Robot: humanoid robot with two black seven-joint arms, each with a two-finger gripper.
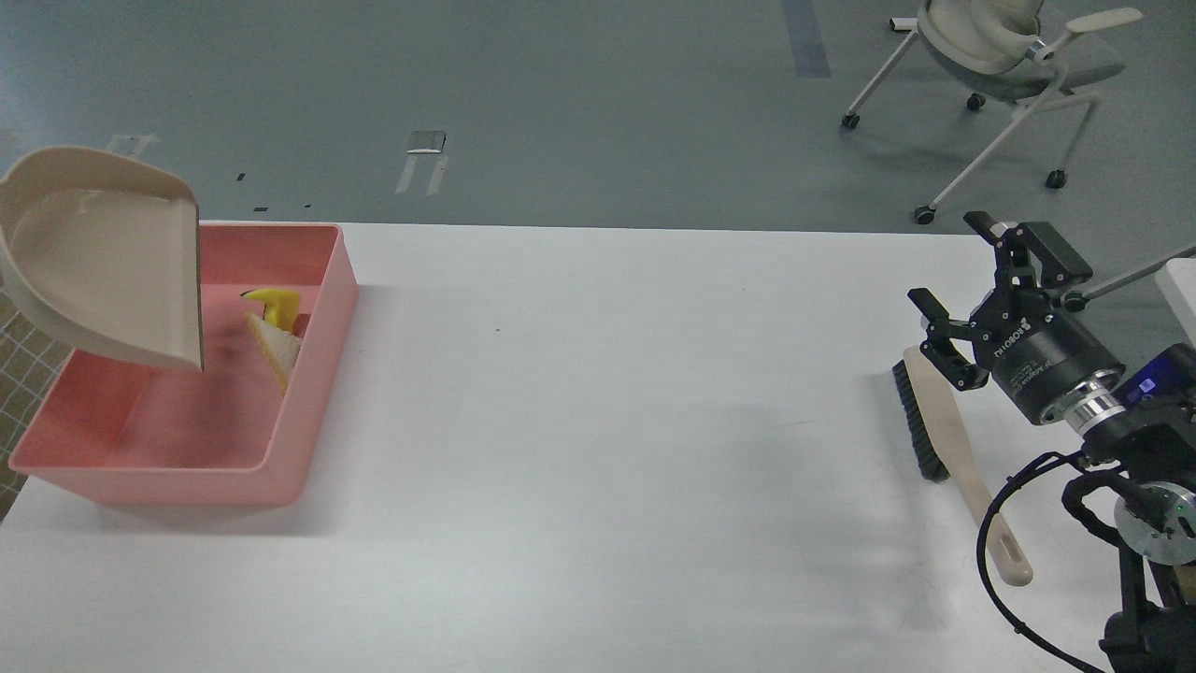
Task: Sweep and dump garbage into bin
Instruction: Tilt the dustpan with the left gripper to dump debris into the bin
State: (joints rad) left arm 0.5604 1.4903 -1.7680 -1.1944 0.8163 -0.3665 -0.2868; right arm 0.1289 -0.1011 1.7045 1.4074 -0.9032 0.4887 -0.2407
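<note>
The pink bin (pixel 308 411) stands at the table's left end. The beige dustpan (pixel 103 271) hangs tilted over the bin's left half, its pan empty and its lip pointing down. The yellow sponge piece (pixel 277 304) and the off-white slice with tan crust (pixel 273 348) lie inside the bin against its right wall. The dustpan's handle and my left gripper are out of view past the left edge. My right gripper (pixel 972 280) is open and empty, just above the head of the hand brush (pixel 939 425) at the table's right.
The white table (pixel 607 421) stretches between bin and brush. The brush lies flat, its handle pointing toward the front right edge. An office chair (pixel 990 65) stands on the floor beyond the table's far right corner.
</note>
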